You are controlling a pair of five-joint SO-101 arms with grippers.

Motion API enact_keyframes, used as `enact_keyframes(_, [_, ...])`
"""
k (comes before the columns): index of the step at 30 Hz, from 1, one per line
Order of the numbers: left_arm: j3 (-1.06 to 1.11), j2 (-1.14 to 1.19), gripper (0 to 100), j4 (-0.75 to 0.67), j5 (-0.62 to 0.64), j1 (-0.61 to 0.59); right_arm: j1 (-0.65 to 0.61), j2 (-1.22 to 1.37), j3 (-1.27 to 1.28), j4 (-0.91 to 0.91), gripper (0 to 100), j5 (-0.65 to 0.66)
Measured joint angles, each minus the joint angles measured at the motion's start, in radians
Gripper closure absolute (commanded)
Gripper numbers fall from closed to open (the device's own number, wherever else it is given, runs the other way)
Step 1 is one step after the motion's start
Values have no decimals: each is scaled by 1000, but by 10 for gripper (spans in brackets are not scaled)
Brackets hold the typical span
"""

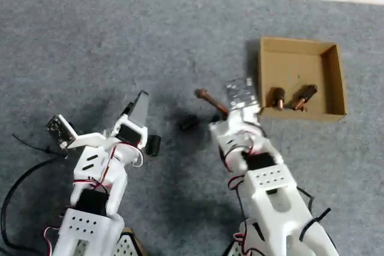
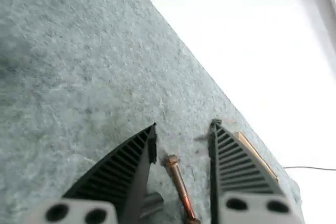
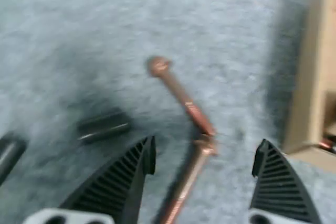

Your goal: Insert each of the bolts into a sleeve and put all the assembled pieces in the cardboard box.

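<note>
My right tool hangs wide open and empty over a copper bolt. It lies diagonally on the grey bench, head away from the cardboard box. A second bolt meets its tip, with a black sleeve beside them. My left tool is also open and empty, its arm raised and aimed at the far side, left of the bolts.

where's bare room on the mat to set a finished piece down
Bare mat spans the far left, beyond the left end effector. The far half of the cardboard box is free too. Crowded by the right end effector, where bolts and sleeves lie.
</note>
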Motion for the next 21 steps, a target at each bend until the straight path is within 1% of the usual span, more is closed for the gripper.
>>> enact_keyframes(5, [0,2,843,-2,-87,-69,-28,0,11,0,728,11])
enact_keyframes(10, [0,2,843,-2,-203,-69,-29,0,37,-5,728,11])
enact_keyframes(17, [0,2,843,-2,-262,-58,-29,0,143,-146,728,14])
enact_keyframes(21, [0,2,843,-2,-313,-58,-29,0,152,-169,728,14])
